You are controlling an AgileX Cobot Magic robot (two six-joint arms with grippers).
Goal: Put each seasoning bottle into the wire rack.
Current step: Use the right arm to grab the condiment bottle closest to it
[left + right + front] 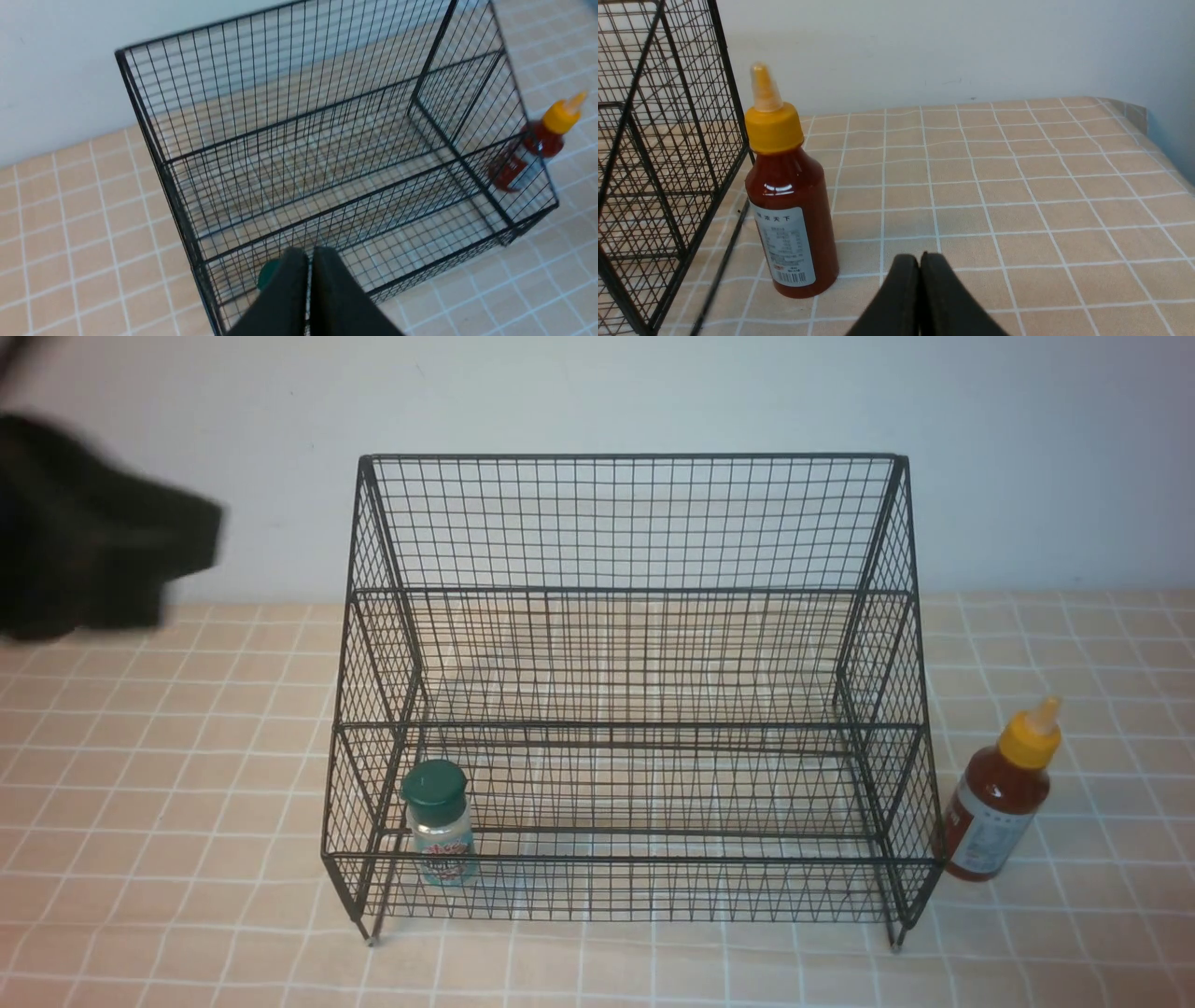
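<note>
**Shaker racked, red bottle not yet in**

The shaker point(439, 835) stands upright on the lowest front tier of the wire rack point(625, 709), at its left end. My left end effector point(308, 254) hangs high to the left of the rack with its fingers pressed together and nothing between them. The right end effector point(920, 261) is likewise closed and empty, low over the table point(140, 756) and aimed towards the red sauce bottle point(791, 219).

That bottle stands on the table just outside the rack's right side. I cannot tell whether it touches the wire. Its long axis is vertical, the yellow nozzle points straight up, and the white label faces my right wrist camera.

My worry is the tight gap on the rack side. I judge that a finger going in there could catch the mesh or nudge the bottle, and a tall, narrow bottle would tip easily. The fingers must spread before any approach, or they will simply push it over. Once it is lifted, the nozzle could snag a tier wire if the bottle is carried in too low.
</note>
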